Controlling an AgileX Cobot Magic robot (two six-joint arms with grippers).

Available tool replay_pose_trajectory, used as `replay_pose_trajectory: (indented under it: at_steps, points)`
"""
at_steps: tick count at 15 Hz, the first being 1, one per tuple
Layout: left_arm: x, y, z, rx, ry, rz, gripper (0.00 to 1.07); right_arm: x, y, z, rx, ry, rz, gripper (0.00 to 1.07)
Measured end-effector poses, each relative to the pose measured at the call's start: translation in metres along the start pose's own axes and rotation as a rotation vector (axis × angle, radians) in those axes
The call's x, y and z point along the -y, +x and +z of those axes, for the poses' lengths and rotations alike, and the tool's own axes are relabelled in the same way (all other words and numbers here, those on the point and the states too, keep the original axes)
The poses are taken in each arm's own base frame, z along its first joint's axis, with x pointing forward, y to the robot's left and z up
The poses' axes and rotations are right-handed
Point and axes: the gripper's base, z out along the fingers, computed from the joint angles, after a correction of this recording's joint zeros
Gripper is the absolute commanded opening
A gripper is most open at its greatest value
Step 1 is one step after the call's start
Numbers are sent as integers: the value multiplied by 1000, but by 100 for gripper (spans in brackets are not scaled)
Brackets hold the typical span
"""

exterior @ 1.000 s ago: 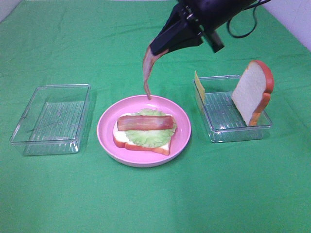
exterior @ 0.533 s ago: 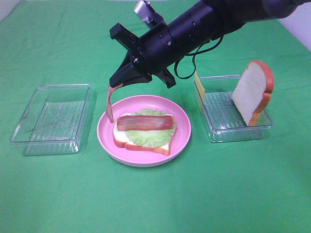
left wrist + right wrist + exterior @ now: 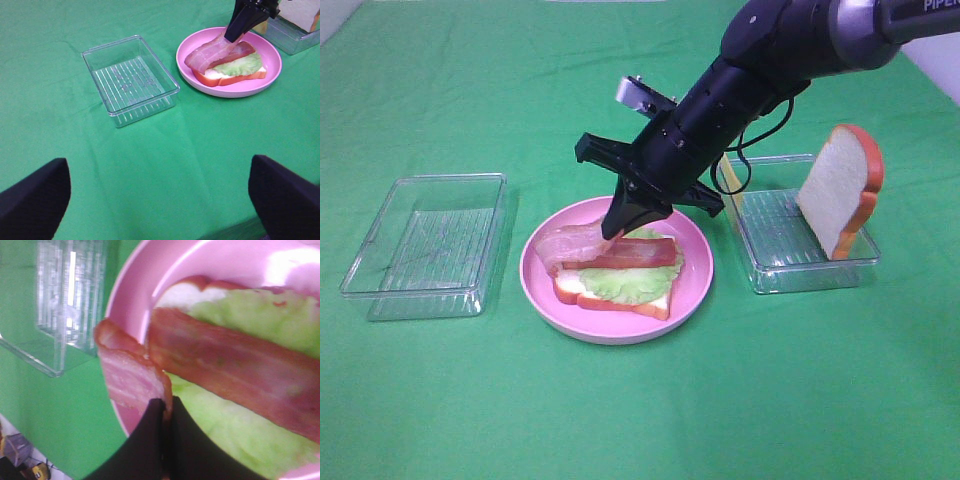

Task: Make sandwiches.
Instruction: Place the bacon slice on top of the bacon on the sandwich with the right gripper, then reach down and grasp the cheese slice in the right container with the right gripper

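A sandwich base (image 3: 616,275) lies on the round pink plate (image 3: 695,285): a white bread slice, green lettuce (image 3: 630,283) and one bacon strip (image 3: 640,252) on top. My right gripper (image 3: 620,222) is shut on a second bacon strip (image 3: 565,245), which now lies draped over the sandwich's left end; the right wrist view shows it pinched (image 3: 132,377). A second bread slice (image 3: 840,190) leans upright in the right clear tray (image 3: 790,262). A yellow cheese slice (image 3: 730,175) stands at that tray's left wall. My left gripper's fingers (image 3: 35,200) are wide apart and empty.
An empty clear tray (image 3: 425,245) sits left of the plate on the green cloth (image 3: 620,420). My right arm (image 3: 770,50) reaches across above the plate from the upper right.
My right gripper carried the hanging bacon strip leftward over the plate, then came down. The strip now rests on the sandwich's left end instead of dangling.
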Motion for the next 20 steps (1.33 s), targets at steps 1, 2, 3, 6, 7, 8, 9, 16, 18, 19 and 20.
replay_pose_trajectory:
  at_steps: [1,2,3,6,7,8,9,16,18,19,20]
  points:
    - [0,0,0,0,0,0,92,4,1,0,-6,48,10,0]
    - [0,0,0,0,0,0,92,8,2,-1,-17,89,21,6]
    - [0,0,0,0,0,0,92,10,2,-2,-17,113,30,16]
    - [0,0,0,0,0,0,92,11,3,-3,-26,136,21,53]
    - [0,0,0,0,0,0,92,12,3,-3,-28,147,14,64]
    - [0,0,0,0,0,0,92,13,3,-3,-32,156,7,69]
    - [0,0,0,0,0,0,92,14,4,-4,-39,168,-1,69]
    - [0,0,0,0,0,0,92,1,3,-42,20,257,-101,69]
    - [0,0,0,0,0,0,92,-11,-5,-79,99,373,-139,69]
    - [0,0,0,0,0,0,92,-12,-9,-90,115,431,-148,69]
    - [0,0,0,0,0,0,92,-13,-12,-98,131,473,-153,69]
